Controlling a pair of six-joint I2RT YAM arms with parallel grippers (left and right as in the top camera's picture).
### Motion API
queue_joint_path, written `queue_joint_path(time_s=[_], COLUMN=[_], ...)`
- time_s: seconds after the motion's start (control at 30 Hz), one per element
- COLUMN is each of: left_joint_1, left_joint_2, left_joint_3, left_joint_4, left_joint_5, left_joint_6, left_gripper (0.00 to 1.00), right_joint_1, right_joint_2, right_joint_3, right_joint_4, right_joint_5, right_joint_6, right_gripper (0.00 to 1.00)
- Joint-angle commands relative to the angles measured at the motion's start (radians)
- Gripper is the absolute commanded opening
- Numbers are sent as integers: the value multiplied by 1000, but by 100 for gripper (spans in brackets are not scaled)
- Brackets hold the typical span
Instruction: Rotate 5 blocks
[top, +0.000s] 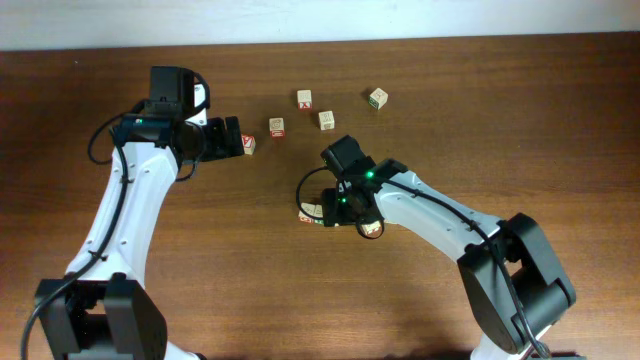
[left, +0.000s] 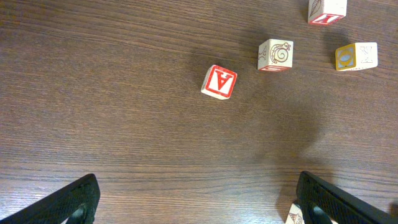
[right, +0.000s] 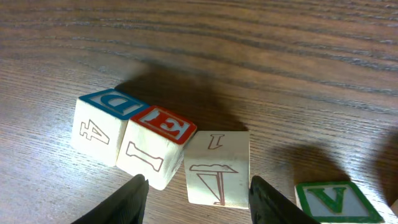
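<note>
Right pincer (right: 198, 186) sits half-open astride a pale block (right: 217, 167) in the front cluster, with no firm squeeze visible, so this turn looks barely begun. Left pincer (left: 196, 193) hangs wide and empty. More blocks (top: 326, 120) lie scattered farther up the surface (top: 200, 280). How many are already rotated, I can't tell.

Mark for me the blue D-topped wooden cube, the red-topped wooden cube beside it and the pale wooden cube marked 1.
Blue D-topped wooden cube (right: 116, 103): right wrist view, top face.
Red-topped wooden cube (right: 165, 124): right wrist view, top face.
Pale wooden cube marked 1 (right: 217, 176): right wrist view, front face.
</note>
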Motion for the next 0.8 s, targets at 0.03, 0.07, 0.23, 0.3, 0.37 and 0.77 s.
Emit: queue_joint_path(time_s=[0.03, 0.07, 0.23, 0.3, 0.37, 0.77], left_joint_1=[3, 3, 3, 3, 3, 3], left_joint_2=[-18, -18, -18, -18, -18, -18], left_joint_3=[12, 12, 12, 12, 12, 12], left_joint_4=[1, 1, 1, 2, 1, 1], left_joint_5=[-6, -6, -6, -6, -6, -6], left_joint_6=[16, 16, 16, 16, 16, 16], left_gripper=[99, 99, 99, 99, 99, 99], right_joint_1=[5, 5, 5, 5, 3, 55], right_joint_2=[5, 5, 5, 5, 4, -10], right_joint_3=[18, 18, 18, 18, 26, 72], right_joint_4=[-2, -2, 10, 34, 53, -54], right_joint_5=[-48, -62, -75, -74, -74, -40], right_joint_6=[15, 17, 39, 39, 38, -10], right_gripper=[53, 53, 53, 53, 53, 4])
